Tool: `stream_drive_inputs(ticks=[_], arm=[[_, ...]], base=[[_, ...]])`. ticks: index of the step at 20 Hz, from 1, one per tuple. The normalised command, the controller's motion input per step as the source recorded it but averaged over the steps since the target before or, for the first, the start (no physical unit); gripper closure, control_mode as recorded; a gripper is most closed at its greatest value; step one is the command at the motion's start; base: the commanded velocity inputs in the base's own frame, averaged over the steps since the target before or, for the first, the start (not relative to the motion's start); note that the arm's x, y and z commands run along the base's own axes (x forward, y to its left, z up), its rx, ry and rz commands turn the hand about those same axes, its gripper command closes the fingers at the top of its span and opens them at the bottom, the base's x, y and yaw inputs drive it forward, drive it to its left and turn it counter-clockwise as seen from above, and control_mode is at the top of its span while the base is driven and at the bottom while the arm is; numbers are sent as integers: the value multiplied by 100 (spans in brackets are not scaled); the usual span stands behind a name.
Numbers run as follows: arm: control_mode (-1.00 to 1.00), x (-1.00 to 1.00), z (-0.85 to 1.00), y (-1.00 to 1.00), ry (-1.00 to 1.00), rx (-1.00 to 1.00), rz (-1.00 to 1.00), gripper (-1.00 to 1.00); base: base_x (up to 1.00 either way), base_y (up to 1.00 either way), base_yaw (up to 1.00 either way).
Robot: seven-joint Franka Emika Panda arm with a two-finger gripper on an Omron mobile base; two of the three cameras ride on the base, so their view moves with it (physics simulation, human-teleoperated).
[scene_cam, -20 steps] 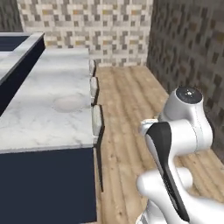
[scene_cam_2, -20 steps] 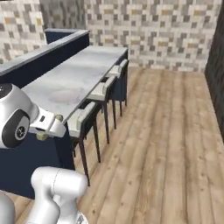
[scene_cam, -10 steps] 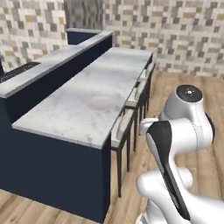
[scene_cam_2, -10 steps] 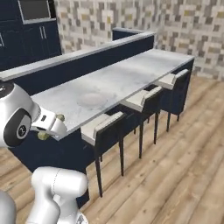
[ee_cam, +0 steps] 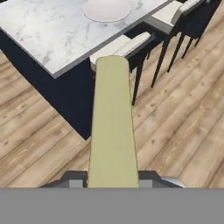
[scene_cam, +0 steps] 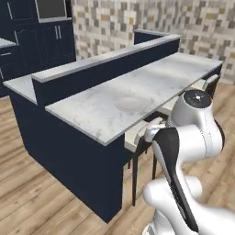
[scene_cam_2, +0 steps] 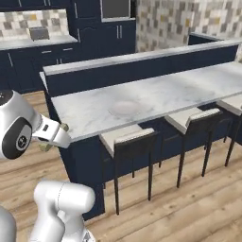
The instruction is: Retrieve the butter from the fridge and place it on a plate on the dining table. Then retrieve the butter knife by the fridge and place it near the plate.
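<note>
Part of the butter (ee_cam: 113,127) is hidden by the end effector (ee_cam: 113,177) gripping it.

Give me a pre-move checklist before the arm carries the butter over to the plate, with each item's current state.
1. Butter in the gripper: ok, the stick runs out from between the fingertips.
2. Plate bare and ready: ok, nothing lies on it.
3. Plate sits flat on the dining table: ok.
4. Gripper over the table: not ok, it is out over the wood floor, short of the table edge.
5. Chairs in the way: cannot tell; they stand tucked under the table edge.
6. Grip firmness: cannot tell.
</note>
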Motion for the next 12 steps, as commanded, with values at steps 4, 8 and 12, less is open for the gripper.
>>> stream_drive_inputs(ticks=[4,8,12], arm=[[100,0,0,0,0,0,0,100],[100,0,0,0,0,0,0,100],[100,0,0,0,0,0,0,100]], base=[[5,-100,46],[49,-100,37],[85,-79,32]])
